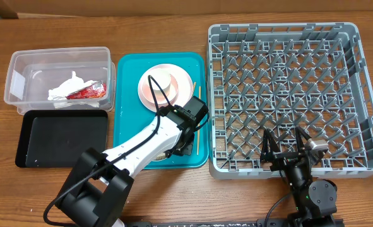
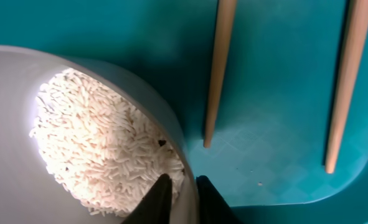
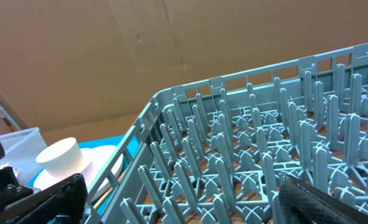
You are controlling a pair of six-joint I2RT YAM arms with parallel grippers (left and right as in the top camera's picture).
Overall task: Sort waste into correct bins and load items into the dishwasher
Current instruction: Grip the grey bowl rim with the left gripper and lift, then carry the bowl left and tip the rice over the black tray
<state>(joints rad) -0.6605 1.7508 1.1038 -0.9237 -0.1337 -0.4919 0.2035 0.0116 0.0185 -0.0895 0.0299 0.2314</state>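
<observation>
**Item:** round pale grey-green bowl [image 2: 12, 124], smooth and matt. It stands on the near part of the flat teal plastic serving tray [image 2: 277, 143].

**Contents:** a heap of loose white rice grains [image 2: 103, 149] banked against the wall nearest the grip.

**Beside it:** two thin wooden chopsticks [image 2: 218, 68] lie side by side on the tray, apart from the bowl.

**Left gripper** [image 2: 182, 180]: closed on the bowl's rim, one finger inside, one outside.

**Right gripper** [image 1: 284, 145]: spread wide and holding nothing, at the near edge of the large square grey plastic dish rack [image 1: 281, 26], which is unloaded.

**Step in hand:** by my reading, taking up the bowl to dispose of the rice.

**Next move calls for:** a level lift so no grains spill, then a carry across the bench [image 1: 47, 31]. The likely target is the shallow black rectangular tray [image 1: 60, 139], since the clear plastic rectangular tub [image 1: 22, 69] already holds the crumpled white-and-red foil wrapper [image 1: 79, 90].

**Not yet racked:** round pale pink plate [image 1: 149, 88], small white cup [image 1: 167, 80].
</observation>
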